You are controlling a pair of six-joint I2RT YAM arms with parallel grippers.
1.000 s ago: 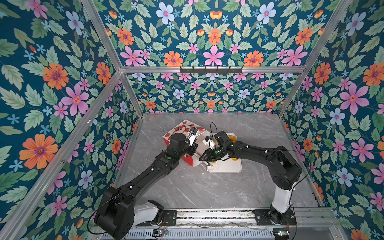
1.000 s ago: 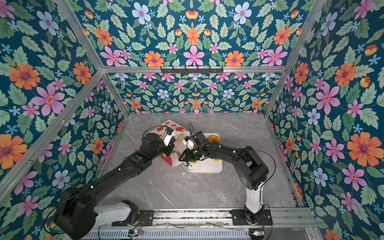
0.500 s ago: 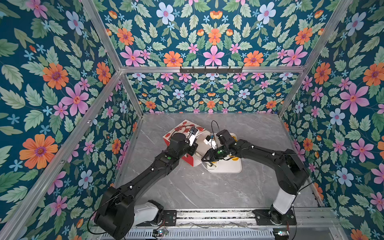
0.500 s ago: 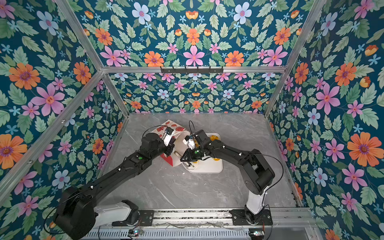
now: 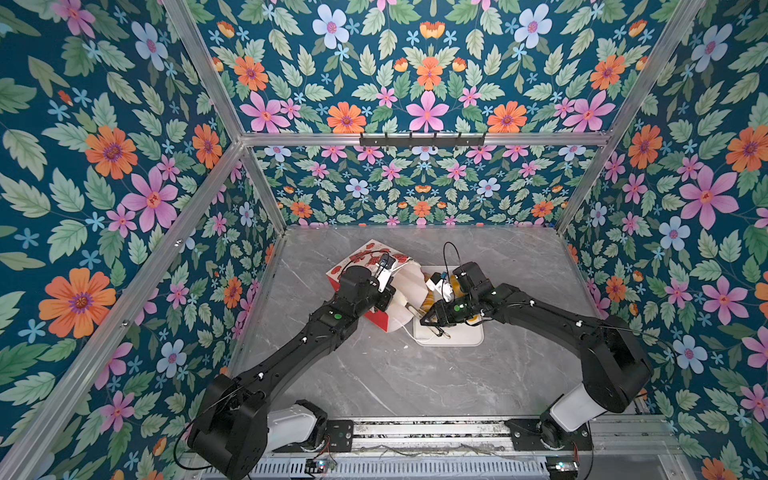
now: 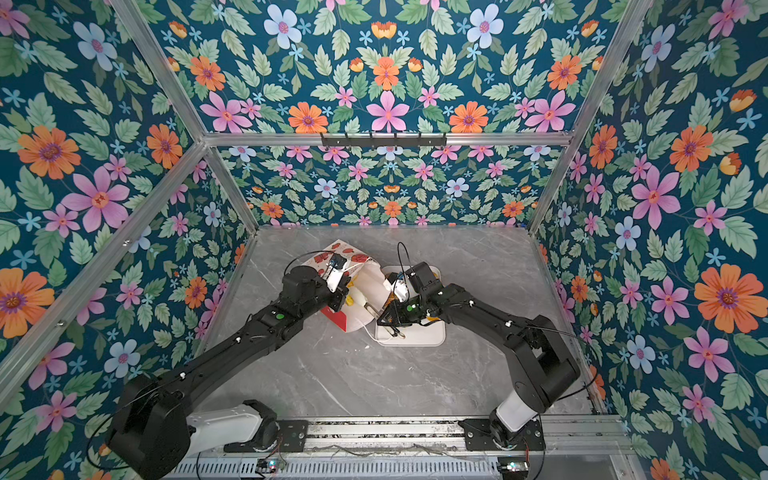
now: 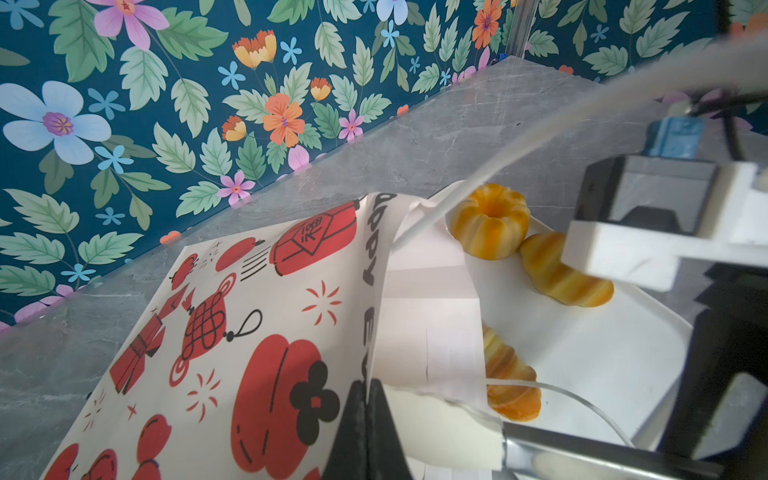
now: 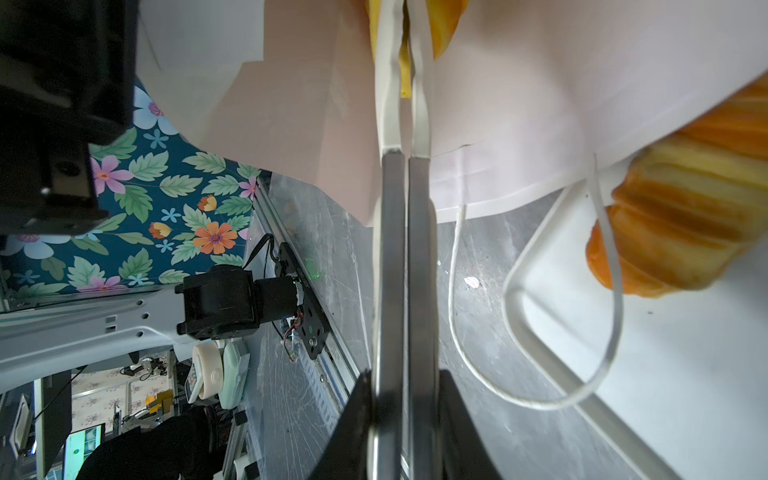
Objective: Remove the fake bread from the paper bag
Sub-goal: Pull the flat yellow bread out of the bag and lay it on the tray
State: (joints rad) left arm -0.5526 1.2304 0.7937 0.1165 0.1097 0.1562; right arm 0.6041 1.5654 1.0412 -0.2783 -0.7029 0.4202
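Three pieces out so far, by the look of it; fetching another now. Pinching the paper bag (image 7: 249,332) by its rim at left with the left gripper (image 7: 365,395), jaws pressed together on the paper, mouth turned toward the tray (image 7: 602,361). Reaching into that mouth with tongs held in the right gripper (image 8: 406,16), their tips nearly together on a yellow bread piece (image 8: 404,77) inside. Calls next for a straight pull back, clear of the paper edge and the loose cord handle (image 8: 540,399). Counting a pumpkin bun (image 7: 490,222), a croissant (image 7: 565,274) and a ridged loaf (image 7: 511,374) on the tray, with bare room toward its near edge.
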